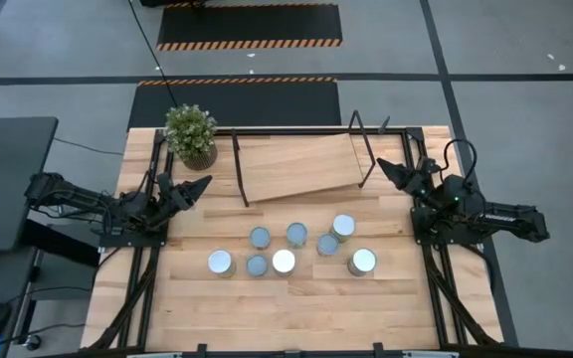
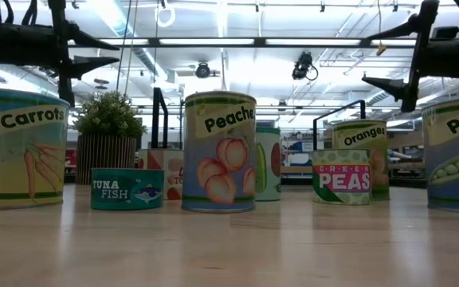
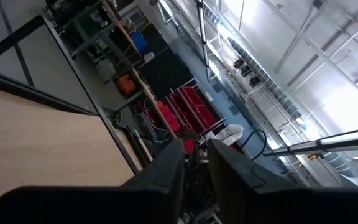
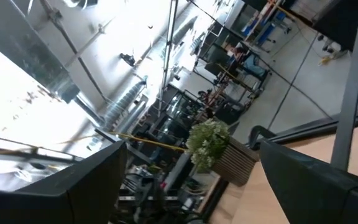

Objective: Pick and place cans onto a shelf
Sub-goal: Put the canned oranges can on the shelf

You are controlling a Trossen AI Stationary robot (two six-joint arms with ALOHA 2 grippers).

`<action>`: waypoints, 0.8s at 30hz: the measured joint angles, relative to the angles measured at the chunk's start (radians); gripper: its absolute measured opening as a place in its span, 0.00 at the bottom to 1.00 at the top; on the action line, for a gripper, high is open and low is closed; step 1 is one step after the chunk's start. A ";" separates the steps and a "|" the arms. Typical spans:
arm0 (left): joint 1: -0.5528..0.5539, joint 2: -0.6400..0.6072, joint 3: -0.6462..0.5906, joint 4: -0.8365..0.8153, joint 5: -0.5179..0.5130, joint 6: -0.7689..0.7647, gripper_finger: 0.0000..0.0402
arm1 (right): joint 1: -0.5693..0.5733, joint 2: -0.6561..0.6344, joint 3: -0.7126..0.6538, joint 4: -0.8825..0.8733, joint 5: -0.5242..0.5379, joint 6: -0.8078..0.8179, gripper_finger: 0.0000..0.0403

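Several cans with round silvery tops stand upright on their bases in a loose cluster (image 1: 296,249) on the wooden table, near its middle. In the low view they show as labelled tins, among them a Peaches can (image 2: 219,151) and a flat tuna can (image 2: 127,189). The shelf (image 1: 296,167), a light wooden board in a black wire frame, stands at the far side. My left gripper (image 1: 203,184) hovers at the table's left edge, open by a narrow gap, empty. My right gripper (image 1: 384,167) hovers at the right edge by the shelf's end, open wide, empty.
A potted plant (image 1: 191,134) stands at the far left corner, beside the shelf and just beyond my left gripper. Bare tabletop (image 1: 296,308) lies between the cans and the near edge. Both arms hang well above the cans in the low view (image 2: 106,52).
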 joint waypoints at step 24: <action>-0.001 0.000 0.000 0.114 0.121 0.082 0.23 | 0.002 0.028 0.051 0.024 -0.025 0.060 0.93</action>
